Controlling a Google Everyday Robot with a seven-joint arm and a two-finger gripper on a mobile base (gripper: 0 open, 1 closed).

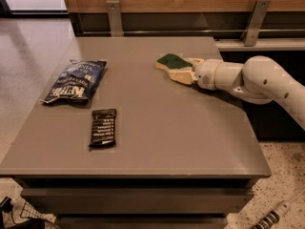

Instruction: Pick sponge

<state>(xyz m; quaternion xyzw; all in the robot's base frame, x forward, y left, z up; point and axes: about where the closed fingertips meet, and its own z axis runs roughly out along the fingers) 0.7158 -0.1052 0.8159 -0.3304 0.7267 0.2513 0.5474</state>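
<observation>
The small sponge (169,60), dark green over pale yellow foam, lies far right on the grey table (157,142). Its right end is hidden by the cream gripper (181,67) — whether that claw holds it, I cannot tell. The white arm (257,78) is cut off at the right edge. A blue crisp bag (74,81) and a black snack bar (103,127) lie close together on the left — a little tabletop lies between.

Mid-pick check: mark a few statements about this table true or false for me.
1. The end effector is at the sponge, toward the far side of the table. True.
2. The snack bar lies beyond the sponge. False: it lies nearer the front edge, left of the sponge.
3. The chip bag lies on the table's left part. True.
4. The chip bag covers the snack bar. False: they lie apart.
</observation>
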